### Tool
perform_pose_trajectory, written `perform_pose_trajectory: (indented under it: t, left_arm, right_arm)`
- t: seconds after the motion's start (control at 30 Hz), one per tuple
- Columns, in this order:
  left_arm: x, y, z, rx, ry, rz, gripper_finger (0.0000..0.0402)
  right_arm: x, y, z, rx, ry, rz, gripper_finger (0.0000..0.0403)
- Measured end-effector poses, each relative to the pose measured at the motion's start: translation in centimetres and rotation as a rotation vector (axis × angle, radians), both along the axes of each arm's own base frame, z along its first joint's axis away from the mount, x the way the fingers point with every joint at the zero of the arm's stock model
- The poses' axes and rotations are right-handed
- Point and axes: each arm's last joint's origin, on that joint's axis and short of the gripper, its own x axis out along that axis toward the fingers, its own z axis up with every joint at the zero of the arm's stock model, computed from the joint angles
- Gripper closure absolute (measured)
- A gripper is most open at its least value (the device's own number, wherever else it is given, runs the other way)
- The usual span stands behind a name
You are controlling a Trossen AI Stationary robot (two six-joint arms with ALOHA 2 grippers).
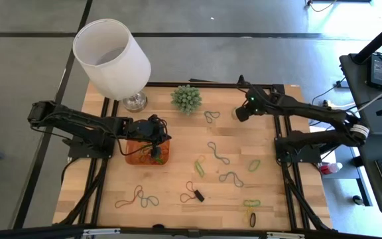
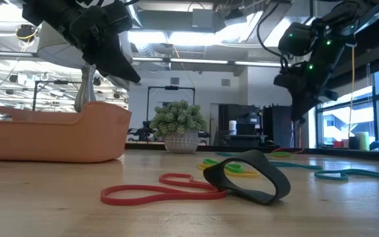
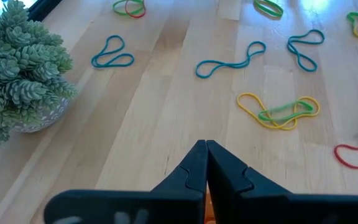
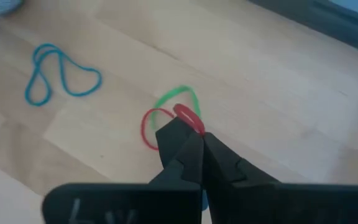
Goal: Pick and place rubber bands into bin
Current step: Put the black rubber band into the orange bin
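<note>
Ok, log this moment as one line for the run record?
left end effector: shut, over bin | right end effector: shut on red rubber band, far table side | many bands loose on table

One bin, one lampshade, one spiky plant, two end effectors, roughly ten rubber band clusters loose on the bench.

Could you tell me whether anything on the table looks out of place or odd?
Mostly no. Rubber bands lie scattered loose over the wooden table, several twisted or linked. The lamp and plant stand upright, and the orange bin sits flat.
</note>
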Motion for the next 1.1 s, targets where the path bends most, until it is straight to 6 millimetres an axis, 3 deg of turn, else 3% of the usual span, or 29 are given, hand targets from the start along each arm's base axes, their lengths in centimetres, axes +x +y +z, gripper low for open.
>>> perform_pose_trajectory:
  t: [0.67, 1.1]
  left_arm:
    - [0.0, -0.01, 0.0, -0.02, -0.004, 0.014, 0.0399]
    - [0.0, 0.0, 0.0, -0.019, -0.004, 0.014, 0.0399]
  right_arm:
    - [0.54, 0.73, 0.15, -0.009, -0.012, 0.048, 0.0397]
    - [0.57, 0.71, 0.18, -0.015, -0.011, 0.057, 0.0361]
